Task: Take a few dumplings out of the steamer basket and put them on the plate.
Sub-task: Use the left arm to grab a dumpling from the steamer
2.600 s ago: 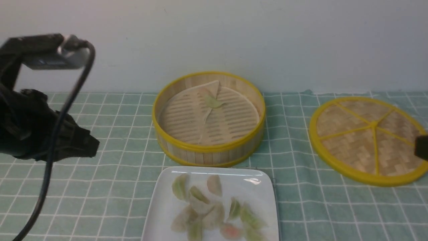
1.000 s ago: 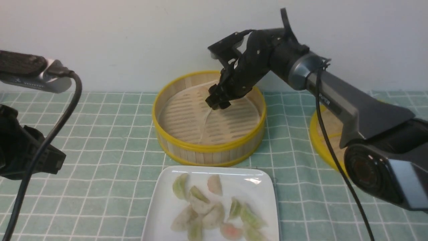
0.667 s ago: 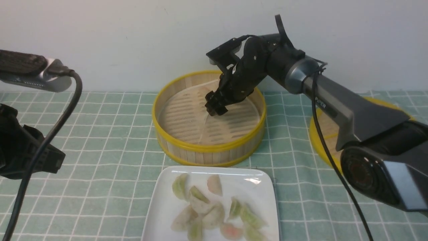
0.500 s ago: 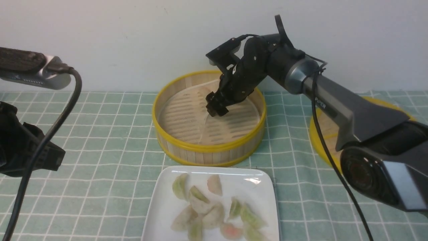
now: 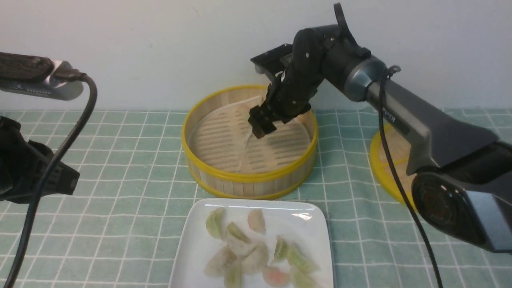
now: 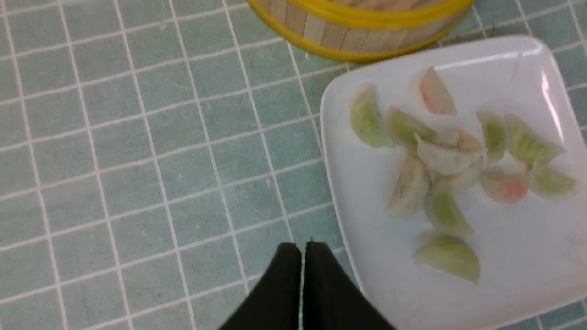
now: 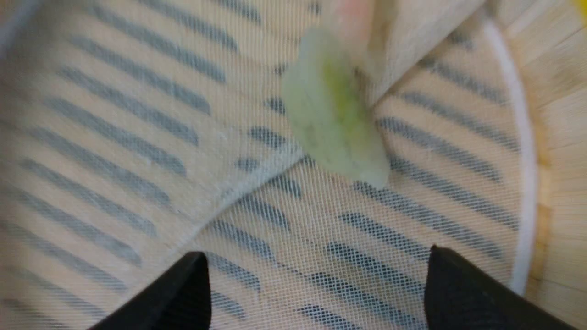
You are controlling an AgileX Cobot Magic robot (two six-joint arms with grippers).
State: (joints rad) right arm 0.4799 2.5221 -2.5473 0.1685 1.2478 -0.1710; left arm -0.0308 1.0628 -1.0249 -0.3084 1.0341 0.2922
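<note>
The steamer basket (image 5: 248,177) stands behind the white plate (image 5: 310,226). My right gripper (image 5: 262,125) hangs open inside the basket, just above the creased liner (image 7: 137,114). In the right wrist view a pale green dumpling (image 7: 330,119) lies beyond the open right gripper (image 7: 316,261), beside a fold of liner, with nothing between the fingers. A pinkish dumpling (image 7: 351,9) peeks out past it. Several dumplings (image 5: 256,248) lie on the plate (image 6: 504,256). My left gripper (image 6: 301,247) is shut and empty over the cloth beside the plate's edge.
The flat woven lid (image 5: 390,160) lies right of the basket, mostly hidden behind my right arm (image 5: 420,120). A green checked cloth (image 5: 132,152) covers the table, and a pale wall stands close behind the basket. My left arm (image 5: 36,176) hovers at the far left.
My right arm came in from the right and reached into the basket. Over the last second its jaws opened wider and it lifted slightly. The left arm drew back leftward.
</note>
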